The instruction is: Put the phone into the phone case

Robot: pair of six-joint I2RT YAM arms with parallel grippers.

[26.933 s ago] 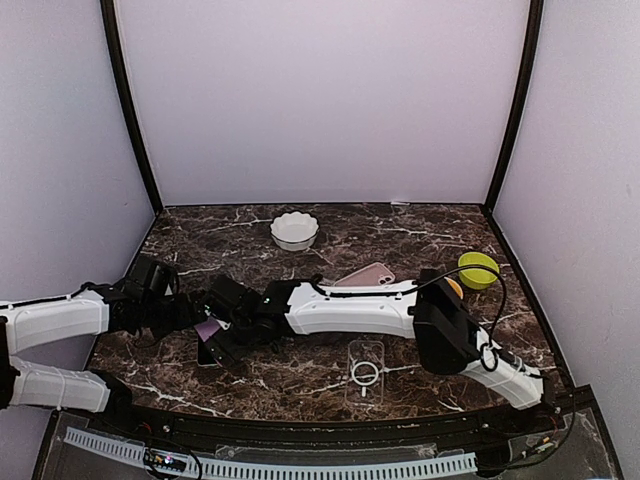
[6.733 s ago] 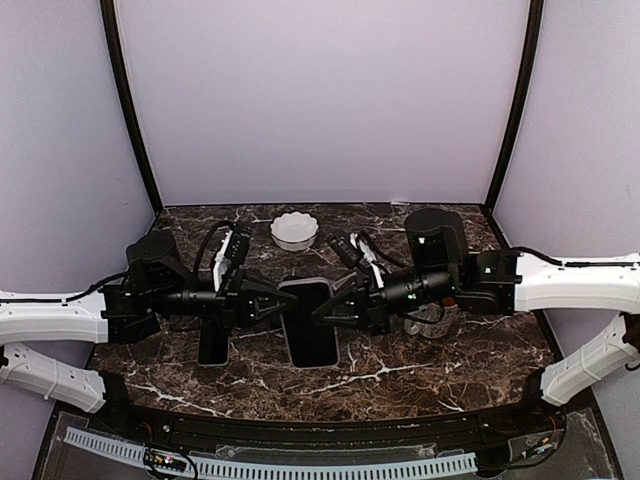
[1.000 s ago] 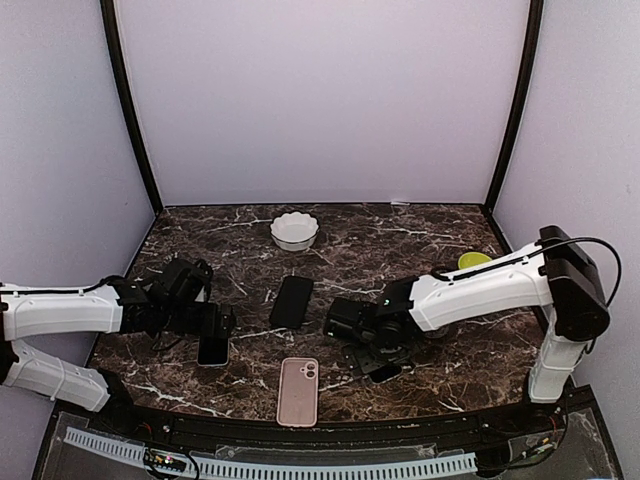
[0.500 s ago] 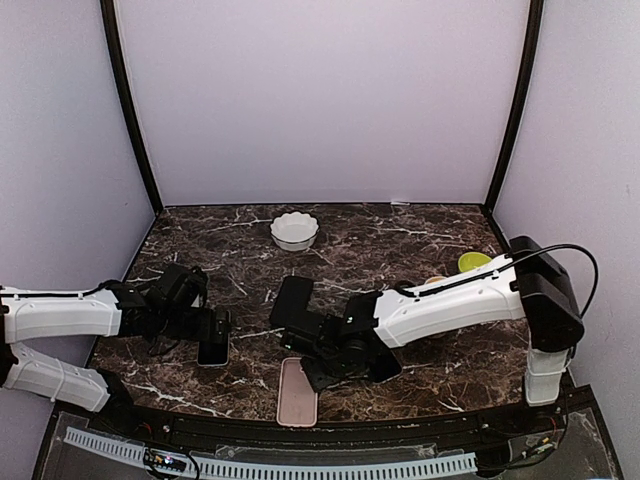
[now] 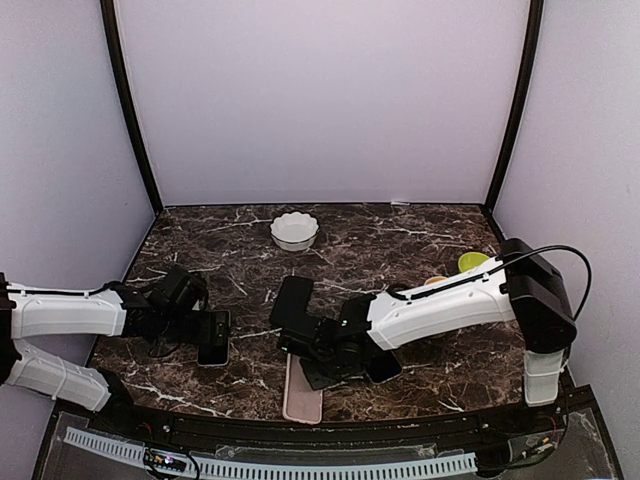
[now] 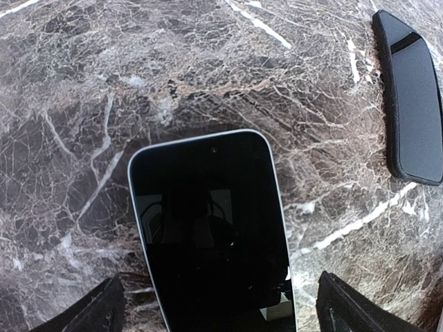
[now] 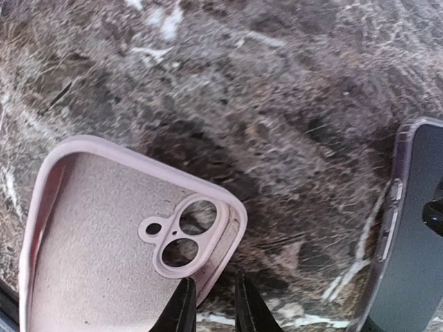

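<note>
A pink phone case [image 7: 104,263] lies inside-up, its camera cutout at the far end, at the table's front edge [image 5: 303,392]. My right gripper [image 7: 211,304] has its jaws drawn close across the case's side rim, one finger inside the case and one outside; from above it [image 5: 322,366] covers the case's top end. The phone [image 6: 208,235], black screen up with a pale edge, lies flat at the left [image 5: 213,340]. My left gripper [image 6: 221,308] stands open just above it, its fingers [image 6: 104,308] wide of either long side, touching nothing.
A dark phone with a clear-edged case [image 5: 292,300] lies mid-table, also seen as a cased phone [image 7: 415,235] and as a dark slab [image 6: 414,97]. A white bowl [image 5: 294,230] sits at the back, a yellow-green bowl [image 5: 476,264] at the right.
My right arm swung left from mid-right to the pink case and its jaws went from wide open to narrow across the rim. The left arm barely moved.
</note>
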